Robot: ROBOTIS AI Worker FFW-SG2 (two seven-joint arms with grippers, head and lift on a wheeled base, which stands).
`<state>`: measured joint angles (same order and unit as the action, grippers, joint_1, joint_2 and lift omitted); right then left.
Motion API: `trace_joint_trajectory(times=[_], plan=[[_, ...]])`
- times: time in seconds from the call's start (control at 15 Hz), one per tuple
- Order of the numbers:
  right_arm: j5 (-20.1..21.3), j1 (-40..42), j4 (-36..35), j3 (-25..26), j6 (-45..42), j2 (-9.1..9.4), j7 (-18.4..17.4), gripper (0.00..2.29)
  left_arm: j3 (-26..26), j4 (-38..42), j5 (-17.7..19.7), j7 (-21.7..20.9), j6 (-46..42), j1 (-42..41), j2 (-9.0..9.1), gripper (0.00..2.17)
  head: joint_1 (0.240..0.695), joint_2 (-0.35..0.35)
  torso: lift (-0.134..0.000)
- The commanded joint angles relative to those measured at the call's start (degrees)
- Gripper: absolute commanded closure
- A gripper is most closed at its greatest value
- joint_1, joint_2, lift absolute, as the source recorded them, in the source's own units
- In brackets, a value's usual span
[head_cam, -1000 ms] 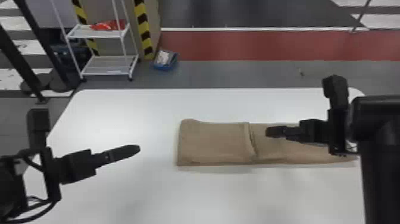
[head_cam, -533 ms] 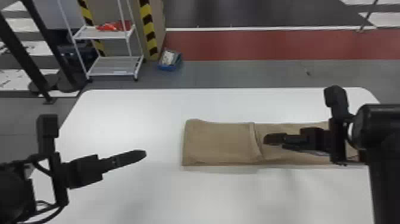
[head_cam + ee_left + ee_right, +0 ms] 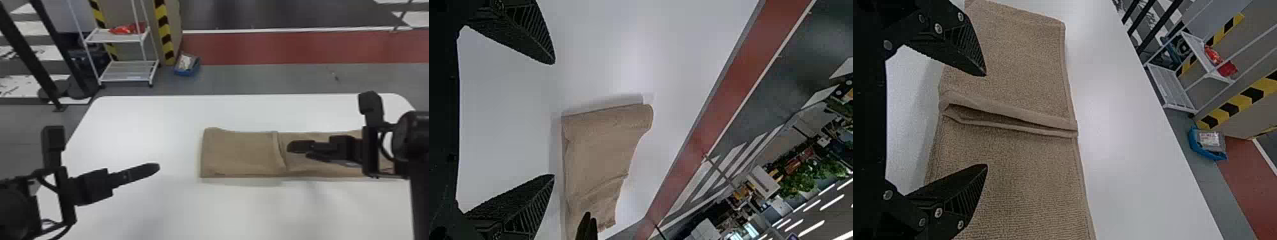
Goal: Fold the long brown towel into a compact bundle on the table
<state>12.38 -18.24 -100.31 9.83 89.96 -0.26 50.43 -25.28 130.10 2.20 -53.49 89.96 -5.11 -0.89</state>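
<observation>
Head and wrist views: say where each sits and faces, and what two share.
Head view: on the head, facing forward and down at the long brown towel; black left end effector and right end effector show.
Left wrist view: on left wrist, past its fingers to the towel.
Right wrist view: on right wrist, past its fingers over the towel.
Head and right share the white metal shelf.

There is one towel [image 3: 241,153] and one counter [image 3: 153,121]. One left pincer [image 3: 154,167], one right pincer [image 3: 292,146] (so two), one rack [image 3: 127,71] and one blue bin [image 3: 184,72] show.
</observation>
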Motion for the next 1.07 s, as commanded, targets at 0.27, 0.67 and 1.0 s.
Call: trace_joint_trajectory(times=[0.27, 0.67, 1.0], plan=[[-2.7, 0.0, 3.7, 1.3, -1.2, 0.31, 0.4, 0.27, -0.4, 0.2, 0.1, 0.0, 0.1, -1.1, 0.01, 0.08, 0.695, 0.080, -0.125], [-4.6, -0.7, 6.1, 2.3, -7.9, 0.31, -0.6, 0.27, -0.2, 0.0, 0.1, 0.0, 0.1, -1.1, 0.01, 0.08, 0.695, 0.082, -0.125], [-6.9, -0.7, 7.4, -1.0, -13.5, 0.31, -4.5, 0.24, 0.1, -0.7, 0.0, 0.4, 0.1, -1.1, 0.01, 0.08, 0.695, 0.086, -0.125]])
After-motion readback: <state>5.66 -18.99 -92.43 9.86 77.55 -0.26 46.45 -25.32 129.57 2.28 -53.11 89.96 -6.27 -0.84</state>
